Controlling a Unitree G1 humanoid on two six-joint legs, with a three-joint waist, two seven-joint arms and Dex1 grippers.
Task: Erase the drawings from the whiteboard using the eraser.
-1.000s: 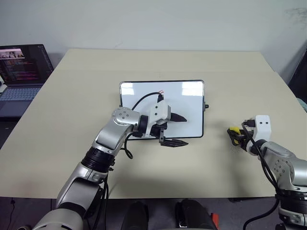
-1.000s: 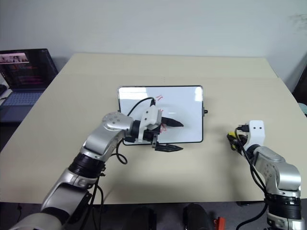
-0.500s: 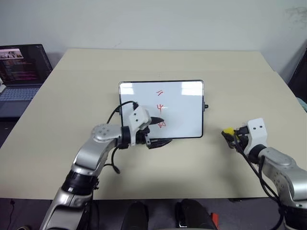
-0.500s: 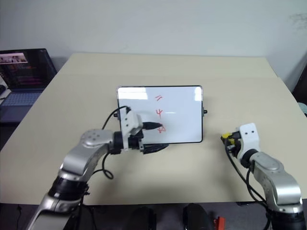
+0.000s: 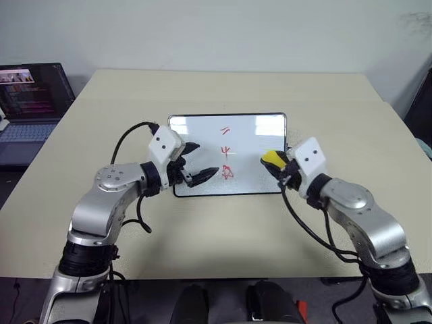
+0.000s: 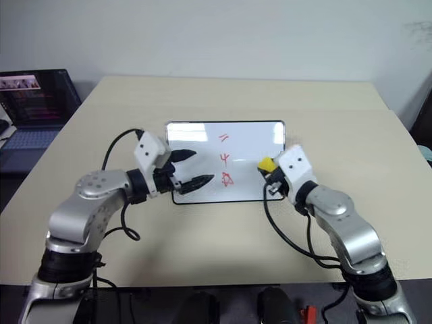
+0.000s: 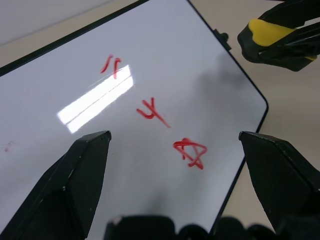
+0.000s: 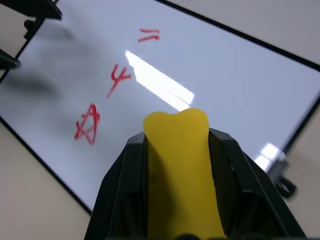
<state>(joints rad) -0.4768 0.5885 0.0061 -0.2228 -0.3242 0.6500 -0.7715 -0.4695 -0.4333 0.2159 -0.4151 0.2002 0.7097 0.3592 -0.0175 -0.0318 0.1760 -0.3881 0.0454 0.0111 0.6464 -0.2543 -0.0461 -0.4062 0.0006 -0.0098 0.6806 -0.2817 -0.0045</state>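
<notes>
Beige table (image 5: 223, 88) with 1 black-framed whiteboard (image 5: 250, 152) lying flat near its middle

The right gripper (image 5: 277, 165), clamped on the yellow eraser (image 5: 271, 158), has swung in from the open table to the whiteboard's (image 5: 253, 131) right edge. The left gripper (image 5: 197, 162) — fingers spread — has drawn back toward the board's left side, uncovering the drawings (image 5: 225, 151), which now lie between the two claws.

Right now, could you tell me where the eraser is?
The eraser is clamped in the right gripper, over the whiteboard's right edge.
</notes>
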